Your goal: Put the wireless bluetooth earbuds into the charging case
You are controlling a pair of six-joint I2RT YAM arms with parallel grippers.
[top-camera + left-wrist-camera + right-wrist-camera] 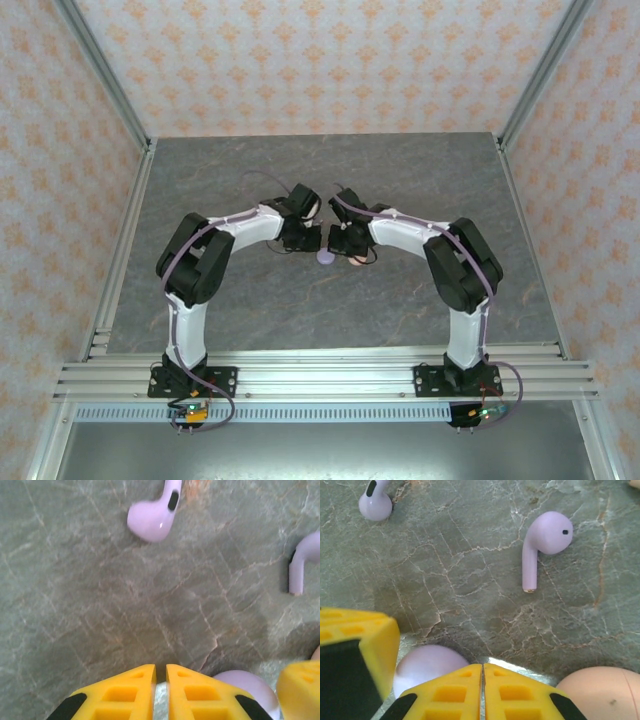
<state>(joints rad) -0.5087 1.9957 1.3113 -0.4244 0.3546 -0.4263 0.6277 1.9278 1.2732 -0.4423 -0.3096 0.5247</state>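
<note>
The step in hand seems to be the very start: no earbud is picked up yet. Both lie free near the middle of the stone-patterned table (445,580), just in front of the two grippers. The left gripper (160,669) has its yellow fingers pressed together with nothing between them, and the right gripper (482,667) is the same, closed and empty. In the right wrist view the nearer earbud (545,542) lies on its side. Its long axis runs along the stem, which points back toward the gripper, with the round head at the far end. The farther earbud (374,502) sits at the upper left, head toward the gripper and stem leading away. Just beside the right fingers rest a pale purple rounded body (427,667) and a peach rounded body (600,690); whether either is the charging case I cannot tell. The next move, I judge, needs the jaws to open and come down across the stem, not along it.
</note>
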